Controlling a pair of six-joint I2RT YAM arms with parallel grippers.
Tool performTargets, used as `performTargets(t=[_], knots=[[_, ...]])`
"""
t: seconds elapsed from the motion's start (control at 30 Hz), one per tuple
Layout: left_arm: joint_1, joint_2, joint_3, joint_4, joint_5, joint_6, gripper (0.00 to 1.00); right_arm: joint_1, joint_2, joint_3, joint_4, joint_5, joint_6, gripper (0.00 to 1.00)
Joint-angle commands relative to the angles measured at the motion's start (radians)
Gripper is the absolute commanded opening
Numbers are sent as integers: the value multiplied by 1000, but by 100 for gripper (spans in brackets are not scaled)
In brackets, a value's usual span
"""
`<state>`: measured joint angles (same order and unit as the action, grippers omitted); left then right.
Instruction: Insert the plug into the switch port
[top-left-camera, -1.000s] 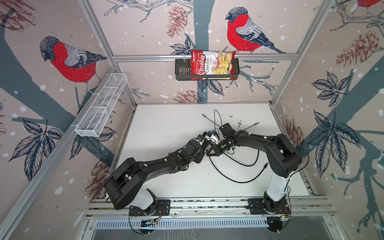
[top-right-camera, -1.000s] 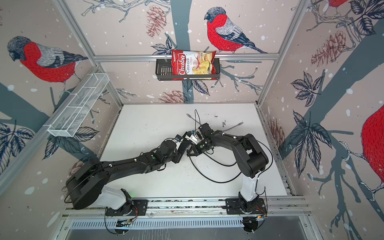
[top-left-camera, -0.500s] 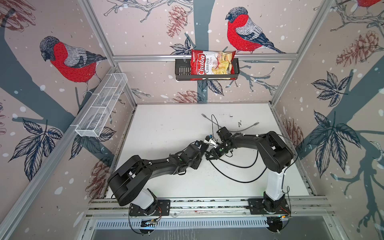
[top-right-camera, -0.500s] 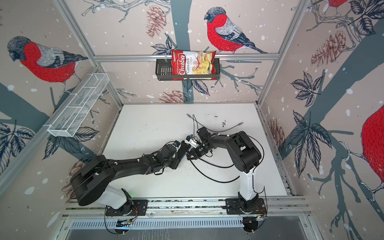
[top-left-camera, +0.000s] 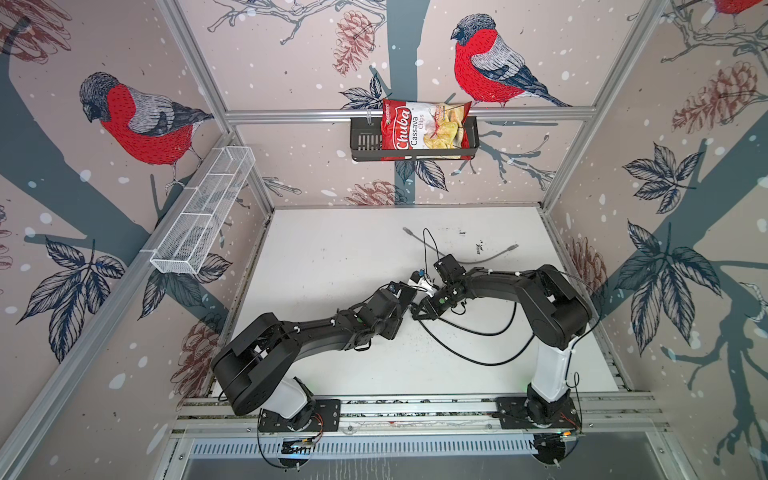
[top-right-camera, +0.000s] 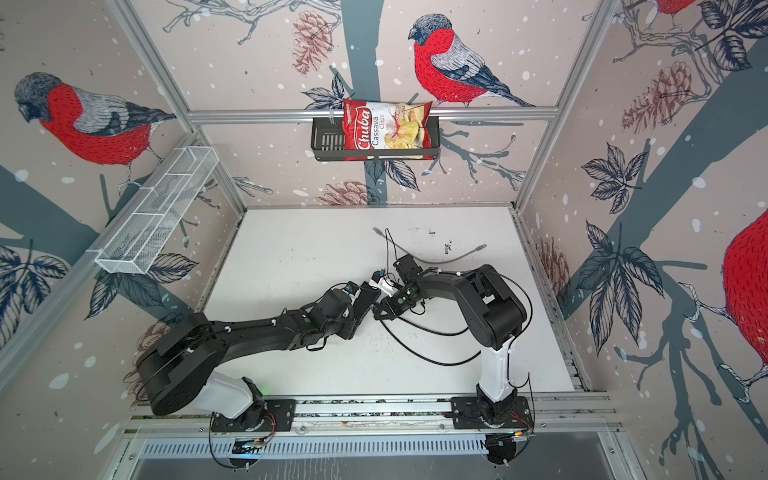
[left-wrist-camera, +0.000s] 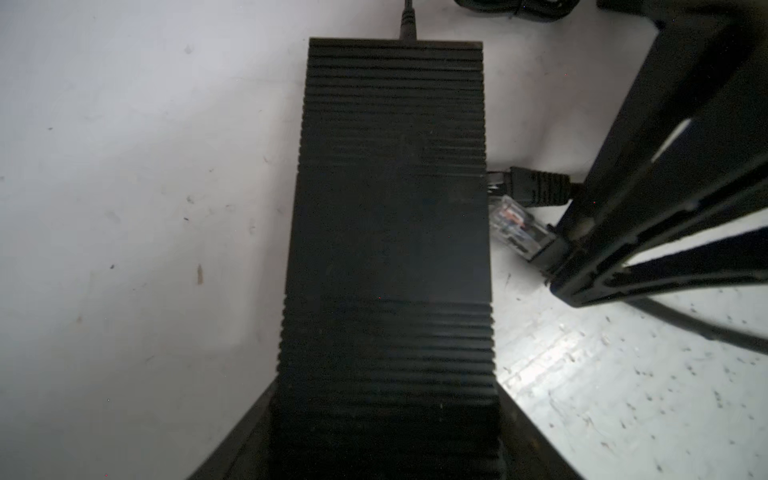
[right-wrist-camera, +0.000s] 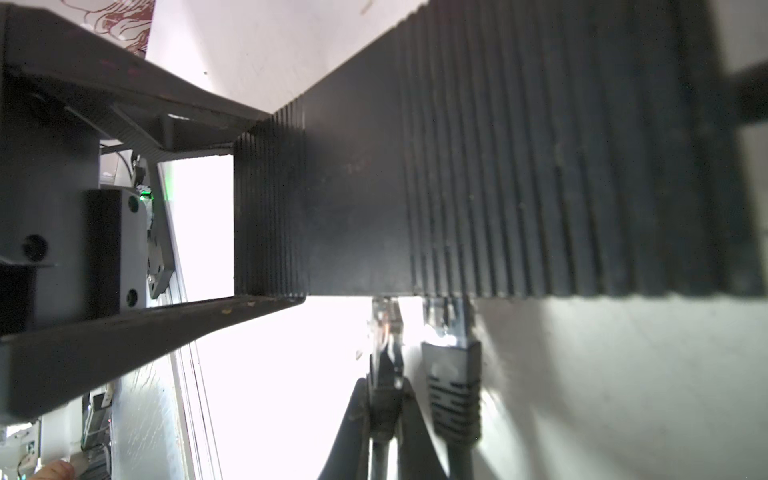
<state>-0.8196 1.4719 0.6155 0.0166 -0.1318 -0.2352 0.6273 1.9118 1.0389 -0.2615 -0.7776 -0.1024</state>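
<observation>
- Switch (left-wrist-camera: 390, 208): flat black ribbed box lying on the white desk (top-left-camera: 332, 257), about the middle of it. In both top views the two wrists cover most of it.
- Left gripper (right-wrist-camera: 270, 208): jaws spread wide and clamped on one short end of the switch, one finger against each long edge. It is gripping the box.
- Right gripper (right-wrist-camera: 384, 399): closed tight on the dark boot behind the plug (right-wrist-camera: 385, 328), coming in from the right edge of the desk.
- Plug: clear-bodied network connector with coloured wires visible inside. In the left wrist view it sits tilted against the long edge. Its nose touches that edge, just beside a neighbouring plug (right-wrist-camera: 453, 386).
- Switch port: on the long edge that faces the right gripper. The socket opening is hidden behind the plug's nose, and it cannot be told whether the nose has gone in.
- Neighbouring plug: ribbed boot, seated square in the same long edge, with its cable running away beside the right gripper's fingers.
- Black lead (left-wrist-camera: 408, 20): enters the short end of the switch opposite the left gripper.
- Black cable (top-left-camera: 478, 357): loose loops on the desk between the switch and the front right corner.
- Grey cable (top-left-camera: 469, 259): lies slack toward the back edge, well apart from the switch.
- Chips bag (top-left-camera: 424, 129): red and white, standing in a black basket on the back wall.
</observation>
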Motion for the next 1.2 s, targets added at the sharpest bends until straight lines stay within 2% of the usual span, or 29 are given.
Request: performTargets(t=[0.0,0.13,0.37,0.77,0.87,0.93,0.97,1.17], knots=[[0,-30,1,-1,50,11,59,1,-20,0,45,-32,-41,12],[1,-66,8,-14,52,14,67,-2,-32,-9,47,-24,-53,12],[7,-29,19,-26,26,14,65,-8,-10,-7,56,-18,-46,12],[11,85,45,-15,0,-2,66,0,-10,-29,35,-93,-51,12],[11,91,53,-23,7,-1,73,0,-6,-35,30,-93,-51,12],[12,86,56,-31,3,0,92,-3,-2,-35,37,-87,-48,12],[13,80,55,-33,3,0,96,-4,2,-33,37,-87,-48,12],[28,4,60,-73,2,-9,96,-9,-4,-30,33,-89,-57,12]])
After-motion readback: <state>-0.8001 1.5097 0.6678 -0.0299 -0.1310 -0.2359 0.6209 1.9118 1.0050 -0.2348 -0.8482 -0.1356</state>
